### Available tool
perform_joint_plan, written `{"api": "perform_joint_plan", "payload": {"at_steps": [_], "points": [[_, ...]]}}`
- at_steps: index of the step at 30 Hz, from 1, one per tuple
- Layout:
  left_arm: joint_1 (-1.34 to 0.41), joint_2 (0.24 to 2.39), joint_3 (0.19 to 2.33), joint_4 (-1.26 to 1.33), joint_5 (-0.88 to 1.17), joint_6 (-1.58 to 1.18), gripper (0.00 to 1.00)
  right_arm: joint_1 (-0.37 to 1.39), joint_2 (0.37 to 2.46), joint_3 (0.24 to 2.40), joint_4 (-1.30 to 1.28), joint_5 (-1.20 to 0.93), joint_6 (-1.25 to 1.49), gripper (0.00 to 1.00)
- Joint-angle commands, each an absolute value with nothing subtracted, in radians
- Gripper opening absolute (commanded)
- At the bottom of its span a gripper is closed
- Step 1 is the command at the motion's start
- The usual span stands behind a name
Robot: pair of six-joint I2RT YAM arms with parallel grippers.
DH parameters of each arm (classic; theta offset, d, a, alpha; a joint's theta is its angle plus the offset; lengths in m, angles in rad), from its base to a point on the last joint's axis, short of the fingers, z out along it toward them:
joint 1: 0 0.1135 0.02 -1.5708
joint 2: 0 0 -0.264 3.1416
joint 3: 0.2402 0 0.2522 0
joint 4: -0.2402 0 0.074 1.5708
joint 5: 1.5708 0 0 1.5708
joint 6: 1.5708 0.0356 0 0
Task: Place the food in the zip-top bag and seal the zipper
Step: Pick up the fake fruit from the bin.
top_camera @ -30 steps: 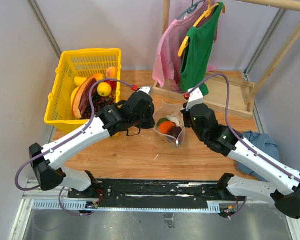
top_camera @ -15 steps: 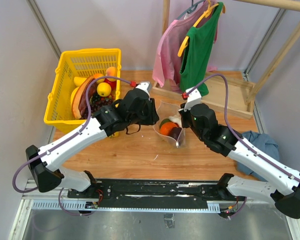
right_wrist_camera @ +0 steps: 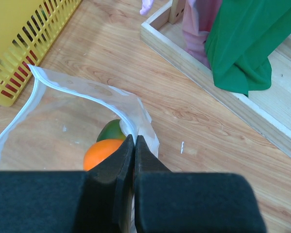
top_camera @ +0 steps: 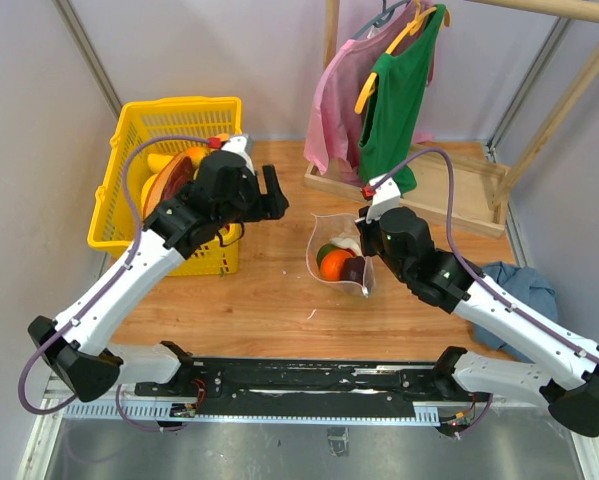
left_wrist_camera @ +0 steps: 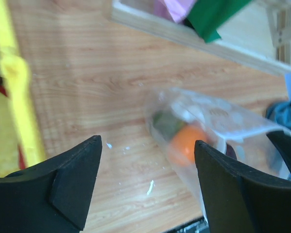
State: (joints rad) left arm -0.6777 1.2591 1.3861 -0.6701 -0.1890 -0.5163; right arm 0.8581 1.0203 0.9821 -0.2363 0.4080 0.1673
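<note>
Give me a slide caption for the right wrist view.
Right gripper shut on the zip-top bag rim; orange and green piece inside.

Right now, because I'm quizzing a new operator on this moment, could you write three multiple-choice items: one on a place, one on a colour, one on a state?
1. Where is the clear spotted plastic bag?
A in a drawer
B on the wooden table
C on the floor

2. What colour is the round toy fruit inside it?
A blue
B white
C orange

3. The right gripper is:
A shut on the bag's rim
B wide open
C shut on a spoon

Key: B, the bag rests on the wood between the arms; C, orange shows through the plastic; A, its closed fingers pinch the rim.
</note>
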Motion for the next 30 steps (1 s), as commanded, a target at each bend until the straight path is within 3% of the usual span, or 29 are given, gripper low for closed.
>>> {"api": "perform_joint_plan", "payload": {"at_steps": [1,7,16,30], "points": [[-0.562,1.228,1.439,-0.652,-0.164,-0.454,0.83,0.845,1.018,0.967,-0.191,0.403,0.167,0.01],[-0.363,1.262,1.448,-0.585,-0.131,-0.425,0.93,0.844,1.018,0.967,-0.183,0.402,0.160,0.01],[-0.093,1.445,1.439,-0.402,0.059,-0.473,0.98,0.844,1.011,0.953,-0.155,0.387,0.159,0.01],[0.049,1.878,1.661,-0.237,0.253,-0.555,0.99,0.841,1.015,0.939,-0.128,0.385,0.137,0.01]]}}
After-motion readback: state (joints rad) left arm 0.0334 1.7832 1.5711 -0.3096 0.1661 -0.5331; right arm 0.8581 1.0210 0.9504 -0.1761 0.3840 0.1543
